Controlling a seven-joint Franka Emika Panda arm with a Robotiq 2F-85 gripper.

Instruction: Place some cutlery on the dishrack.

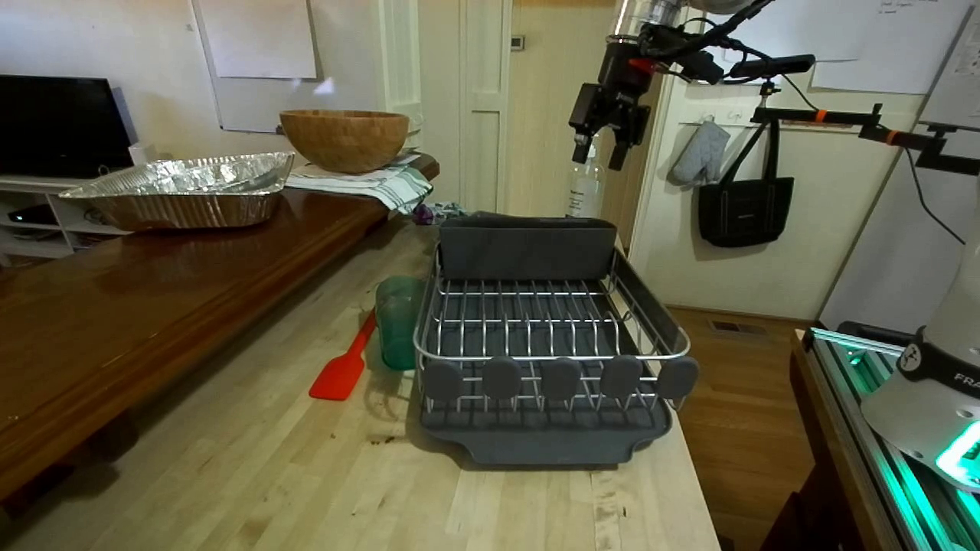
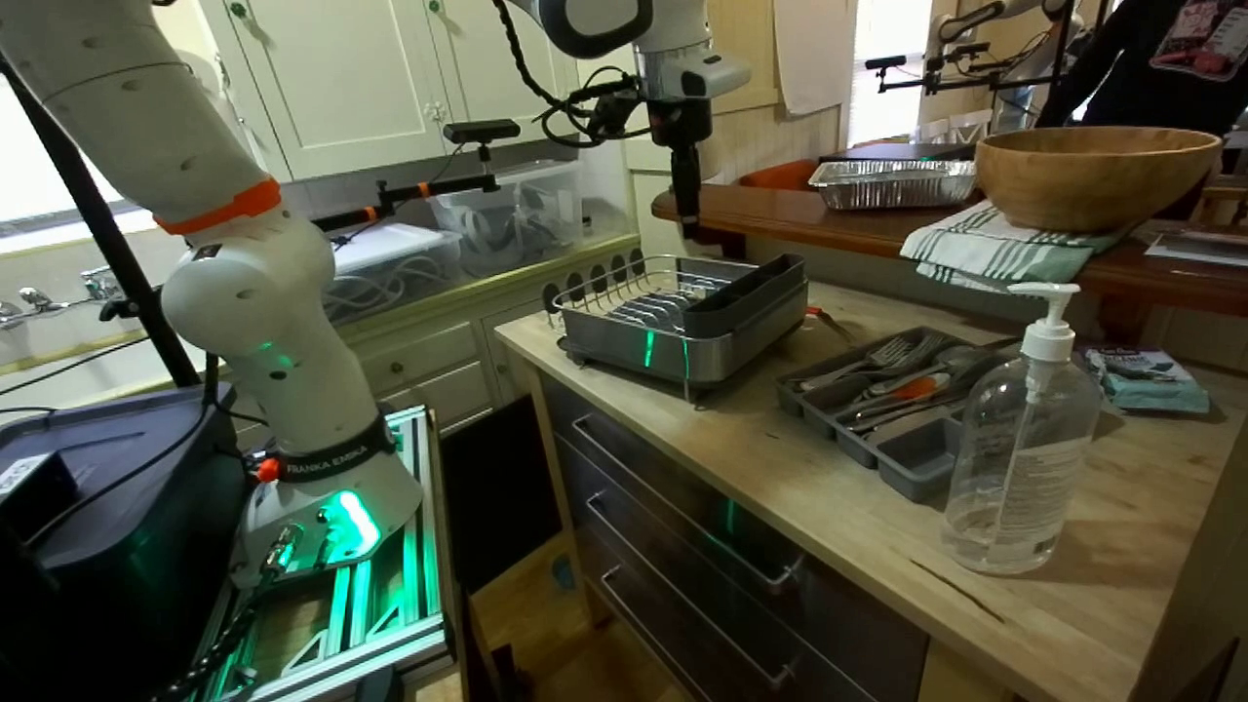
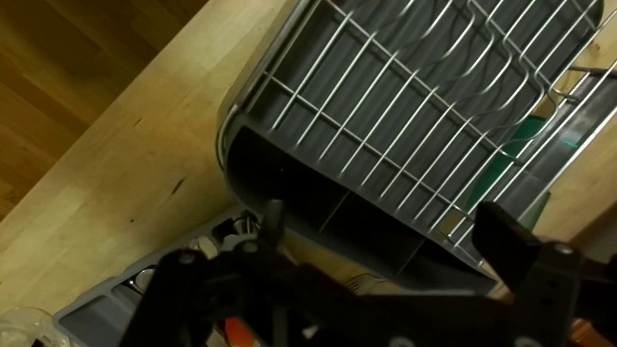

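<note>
Two fingers (image 1: 629, 138) spread wide, your gripper (image 1: 600, 158) hangs above the dishrack (image 1: 547, 445) on the counter (image 1: 230, 474); cutlery (image 2: 897, 356) lies in a grey tray (image 2: 912, 456), right of it and nearer in an exterior view.

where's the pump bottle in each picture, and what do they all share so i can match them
In an exterior view: the pump bottle stands right of centre, upper half, base hidden behind the dishrack.
In an exterior view: the pump bottle, whole, at the right.
Wrist view: part of the pump bottle, bottom left corner.
Shared landmark: the dishrack, in all three.
</note>
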